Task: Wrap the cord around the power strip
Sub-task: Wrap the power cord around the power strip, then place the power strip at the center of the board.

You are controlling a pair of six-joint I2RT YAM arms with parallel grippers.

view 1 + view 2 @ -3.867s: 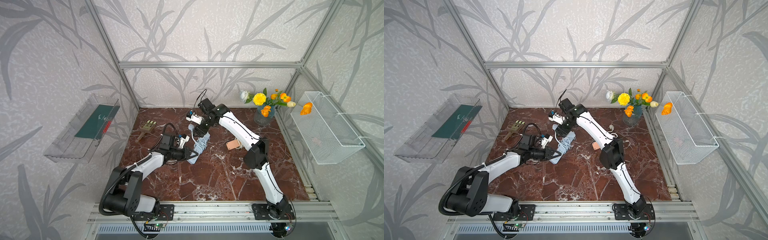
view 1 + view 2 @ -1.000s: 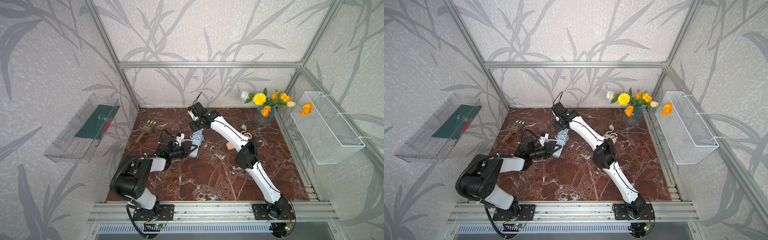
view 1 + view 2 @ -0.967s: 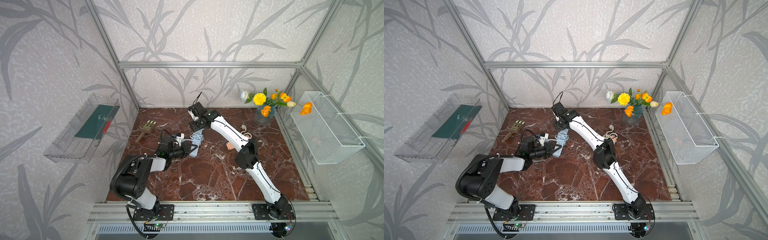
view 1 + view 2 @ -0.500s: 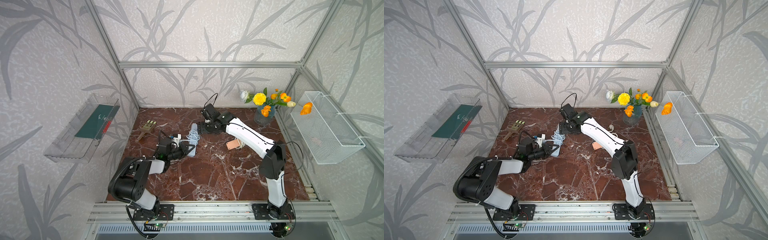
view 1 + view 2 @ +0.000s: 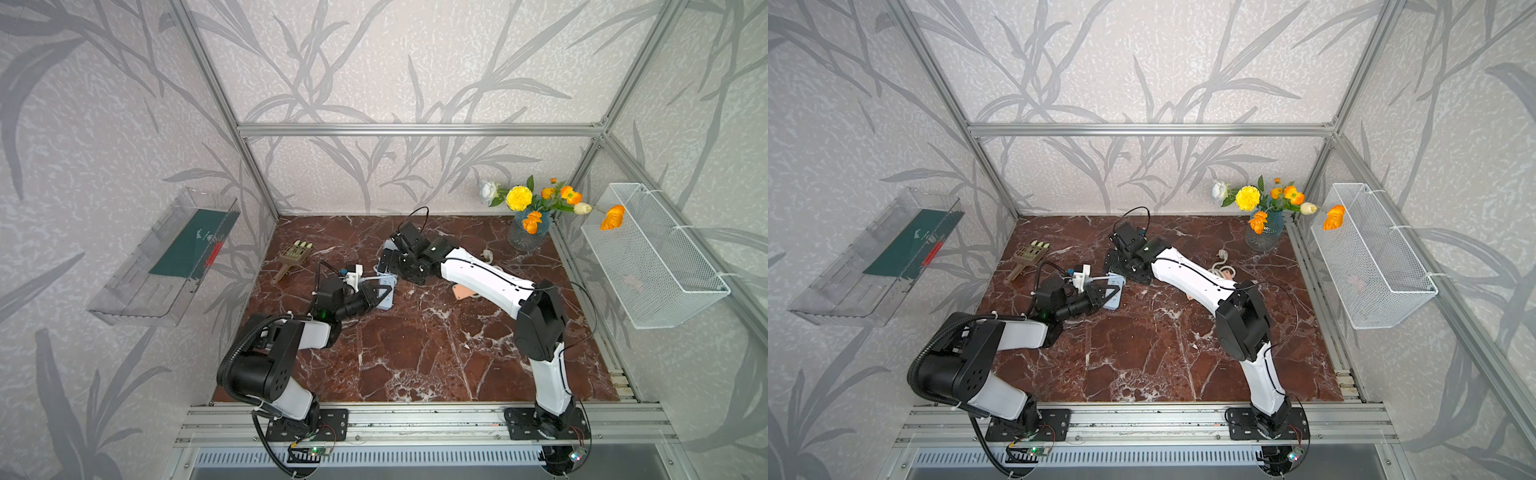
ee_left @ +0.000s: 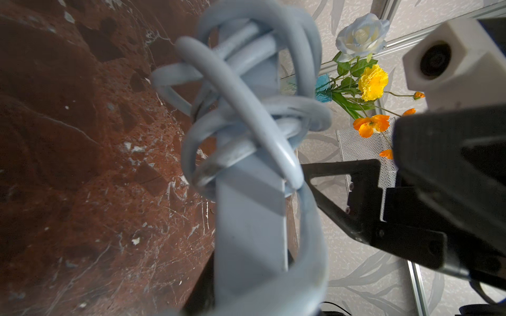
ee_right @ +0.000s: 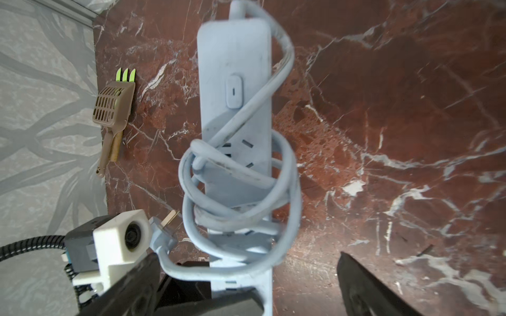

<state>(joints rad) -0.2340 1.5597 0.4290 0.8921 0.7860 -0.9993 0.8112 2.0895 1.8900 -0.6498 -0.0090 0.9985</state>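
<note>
The tabletop [image 5: 415,353] is a slab of red-brown marble with white veins, polished and mostly bare toward the front, where it meets an aluminium rail [image 5: 415,419] that carries both arm bases. Walls papered in pale grey with darker leaf sprays close in three sides, and an aluminium frame [image 5: 415,129] runs along their corners and across the back. On the left wall hangs a clear plastic bin [image 5: 137,291] with a dark green sheet inside; on the right wall hangs a white wire basket [image 5: 665,266]. A glass vase of yellow, orange and white flowers [image 5: 528,232] stands in the back right corner, and a brown slotted scoop [image 5: 291,257] lies near the back left edge. The pale blue power strip [image 7: 235,82] sits left of the middle of the slab, with the cord [image 7: 238,191] looped loosely several times round its body and its plug [image 7: 164,227] sticking out to one side. The left end effector [image 5: 370,296] is clamped tight on one end of the strip. The right end effector [image 5: 386,266] hangs over the strip, short of its other end, jaws spread wide and gripping nothing. A small pink object [image 5: 463,293] lies beside the right arm.
</note>
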